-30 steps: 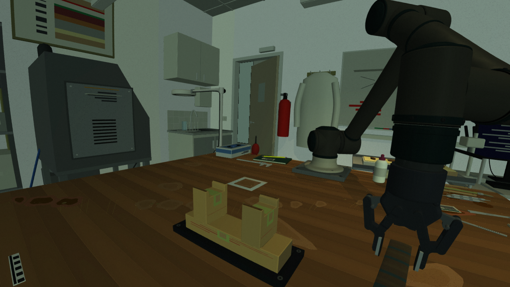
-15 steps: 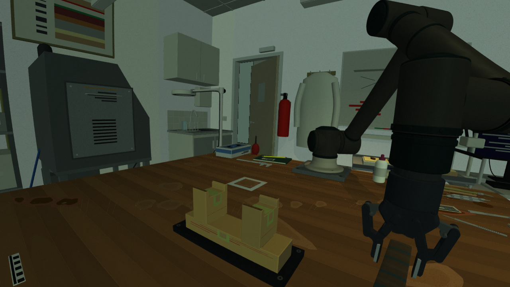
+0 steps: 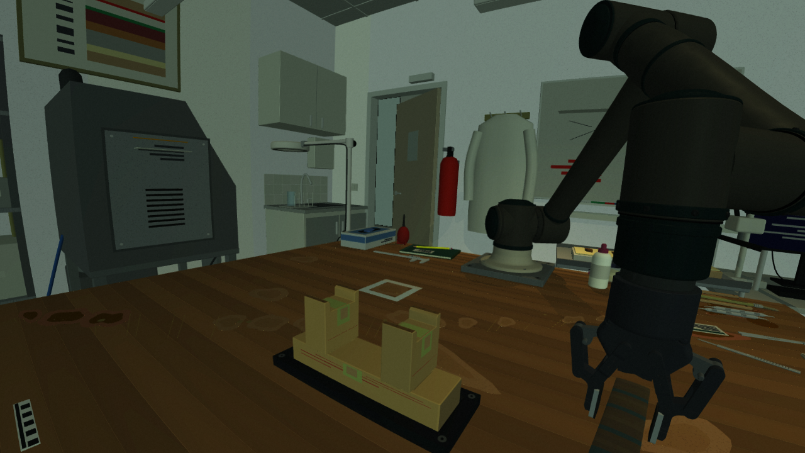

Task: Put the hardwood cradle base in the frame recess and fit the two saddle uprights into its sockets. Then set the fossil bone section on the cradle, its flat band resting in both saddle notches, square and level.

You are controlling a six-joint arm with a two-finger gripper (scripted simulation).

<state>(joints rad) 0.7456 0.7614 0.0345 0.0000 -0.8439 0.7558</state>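
The fossil bone section (image 3: 619, 420) is a dark banded bar lying on the bench at the near right, running off the bottom edge. My gripper (image 3: 625, 414) is open and straddles its far end, holding nothing. To the left, the hardwood cradle base (image 3: 374, 380) sits in the black frame (image 3: 371, 397). Two saddle uprights stand in its sockets: one at the far end (image 3: 332, 315), one nearer (image 3: 410, 349). Both notches face up and carry nothing.
A white glue bottle (image 3: 600, 267) stands by the arm's pedestal (image 3: 509, 262). A white square outline (image 3: 389, 289) is marked on the bench behind the cradle. Tools and rulers (image 3: 743, 327) lie along the right side. A grey cabinet (image 3: 141, 186) stands beyond the left edge.
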